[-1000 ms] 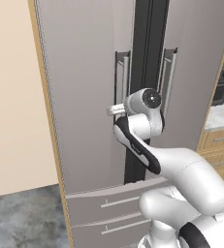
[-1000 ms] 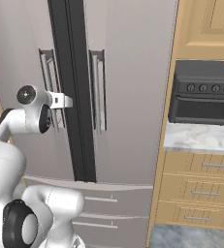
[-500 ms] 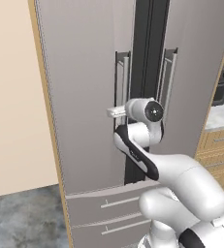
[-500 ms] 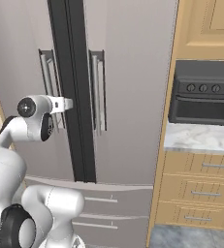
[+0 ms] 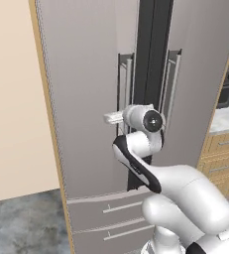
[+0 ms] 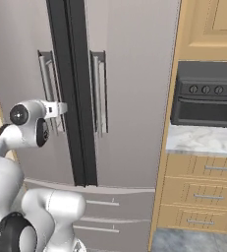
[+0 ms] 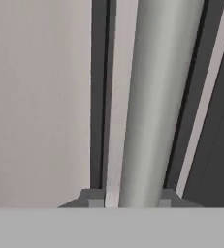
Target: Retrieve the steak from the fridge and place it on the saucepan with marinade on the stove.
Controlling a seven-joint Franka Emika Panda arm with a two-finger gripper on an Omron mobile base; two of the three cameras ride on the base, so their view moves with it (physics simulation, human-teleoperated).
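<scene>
Closing on the left door handle (image 7: 152,106) of the fridge (image 5: 86,89), the jaws clamp the bar between them; pull straight outward. The steak presumably waits behind closed doors.

The arm rises from the base, bends at the elbow and holds its wrist level, pointing forward. The gripper (image 7: 128,196) has its fingertips (image 7: 91,197) closed in on a vertical bar between them.
</scene>
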